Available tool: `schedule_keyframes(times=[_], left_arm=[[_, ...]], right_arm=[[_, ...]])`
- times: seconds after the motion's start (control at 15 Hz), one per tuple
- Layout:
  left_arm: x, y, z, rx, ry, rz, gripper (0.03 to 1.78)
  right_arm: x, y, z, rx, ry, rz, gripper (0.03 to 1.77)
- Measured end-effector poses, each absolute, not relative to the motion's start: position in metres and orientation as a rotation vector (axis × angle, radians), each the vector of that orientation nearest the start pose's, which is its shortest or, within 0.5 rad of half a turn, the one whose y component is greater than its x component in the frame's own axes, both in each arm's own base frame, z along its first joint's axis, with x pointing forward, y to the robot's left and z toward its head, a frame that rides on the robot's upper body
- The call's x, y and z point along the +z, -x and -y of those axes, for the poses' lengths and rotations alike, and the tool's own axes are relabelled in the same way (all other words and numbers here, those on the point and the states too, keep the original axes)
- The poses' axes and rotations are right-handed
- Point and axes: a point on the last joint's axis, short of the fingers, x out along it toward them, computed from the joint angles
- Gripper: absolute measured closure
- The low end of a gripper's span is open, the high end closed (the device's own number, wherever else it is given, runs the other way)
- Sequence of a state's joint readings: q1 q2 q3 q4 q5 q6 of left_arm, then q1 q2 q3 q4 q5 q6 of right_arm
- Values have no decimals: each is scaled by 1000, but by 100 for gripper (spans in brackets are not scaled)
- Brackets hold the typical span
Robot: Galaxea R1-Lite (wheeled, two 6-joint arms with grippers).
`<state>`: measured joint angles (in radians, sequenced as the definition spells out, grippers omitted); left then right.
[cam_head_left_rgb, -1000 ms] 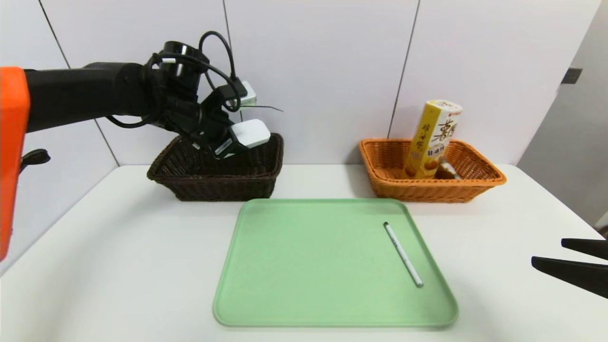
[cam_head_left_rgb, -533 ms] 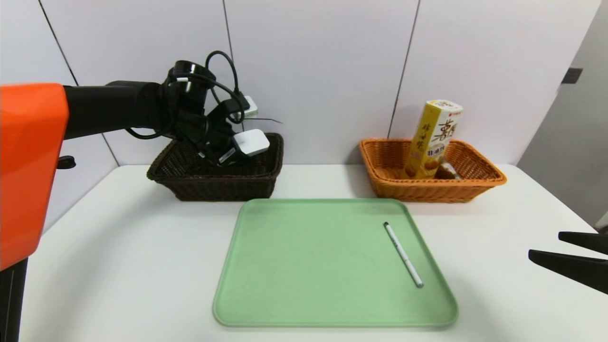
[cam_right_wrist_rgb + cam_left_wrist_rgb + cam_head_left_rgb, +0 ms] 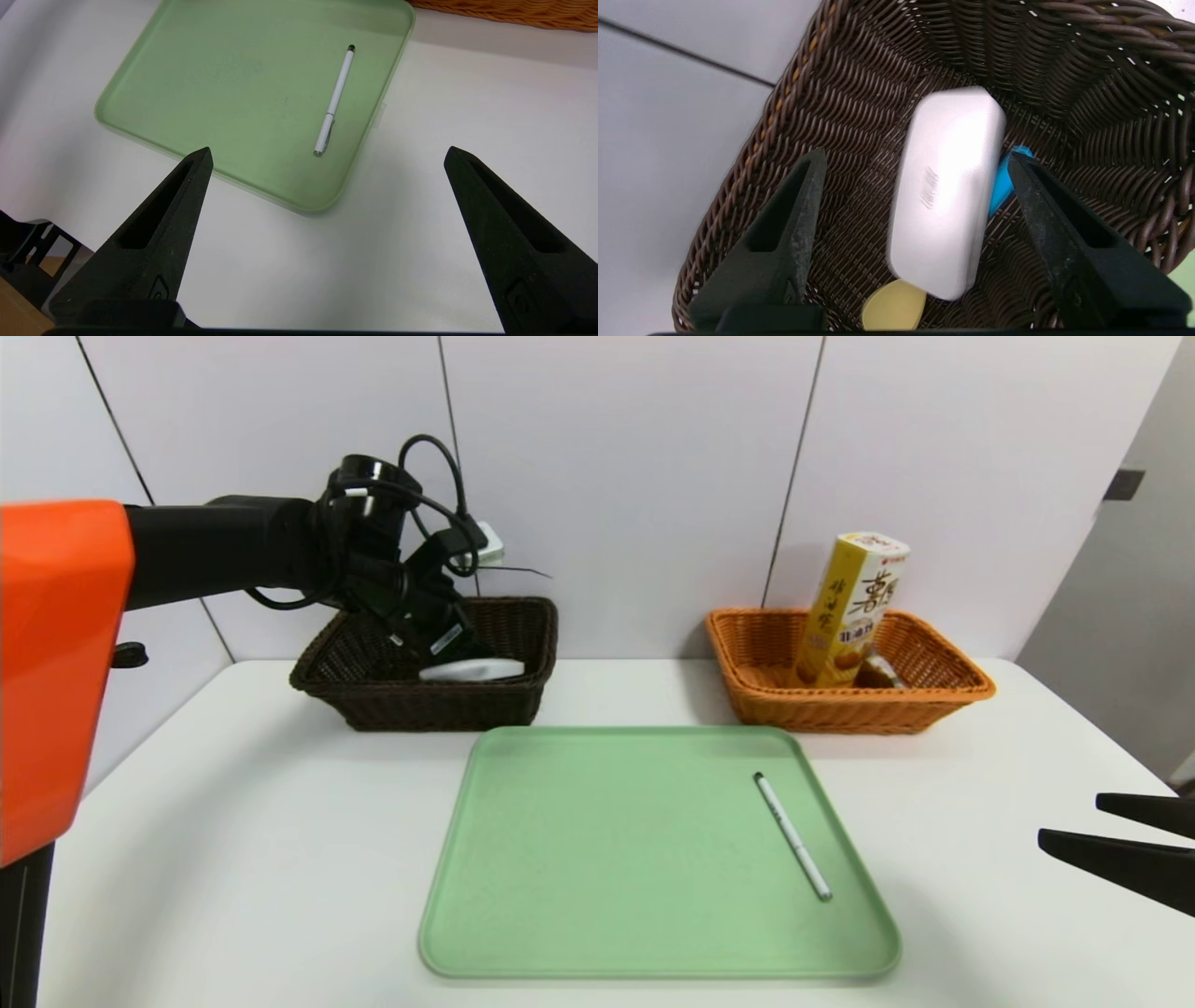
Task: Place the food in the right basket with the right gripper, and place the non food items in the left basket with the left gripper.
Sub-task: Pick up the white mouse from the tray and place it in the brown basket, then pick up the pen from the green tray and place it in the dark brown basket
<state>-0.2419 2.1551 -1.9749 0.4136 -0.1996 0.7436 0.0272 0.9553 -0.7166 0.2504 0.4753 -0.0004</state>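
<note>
My left gripper hangs open over the dark brown left basket. A white oblong case lies loose in that basket, clear of both fingers, on top of a blue item and a yellow item. A white pen lies on the green tray. The orange right basket holds a yellow snack box and a small dark item. My right gripper stands open at the table's right edge, holding nothing.
The white table carries the tray in the middle and both baskets at the back by the wall. Bare table surface lies between the tray and my right gripper.
My left gripper lowered over the left basket, then opened. The white case dropped out of it into the basket. The right gripper barely moved.
</note>
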Motion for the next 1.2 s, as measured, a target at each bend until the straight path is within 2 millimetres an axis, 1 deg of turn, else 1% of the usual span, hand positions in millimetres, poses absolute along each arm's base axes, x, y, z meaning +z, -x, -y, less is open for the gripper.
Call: schedule_keyframes(times=[0.13,0.2,0.33,0.4,0.53,0.67,0.8,0.93,1.07,1.2], left_arm=[[245,-417,110,-607,-637,-417,35],[251,-412,114,-595,-569,-420,32],[266,-397,128,-582,-412,-428,27],[274,-386,142,-583,-323,-435,25],[285,-361,173,-564,-192,-461,22],[288,-336,206,-503,-130,-496,19],[284,-310,240,-438,-93,-525,17],[275,-287,271,-391,-53,-562,16],[260,-267,299,-352,-39,-603,15],[243,-255,323,-310,-50,-613,14]], right_arm=[[230,-102,-13,490,-109,-482,9],[230,-102,-13,490,-110,-482,9],[230,-102,-13,487,-111,-481,9],[230,-102,-13,487,-113,-482,9],[230,-102,-13,484,-116,-482,9],[230,-102,-13,482,-118,-485,9],[228,-101,-13,474,-141,-492,9],[226,-100,-12,470,-144,-498,9],[225,-99,-12,470,-143,-496,9],[224,-97,-12,469,-144,-496,9]])
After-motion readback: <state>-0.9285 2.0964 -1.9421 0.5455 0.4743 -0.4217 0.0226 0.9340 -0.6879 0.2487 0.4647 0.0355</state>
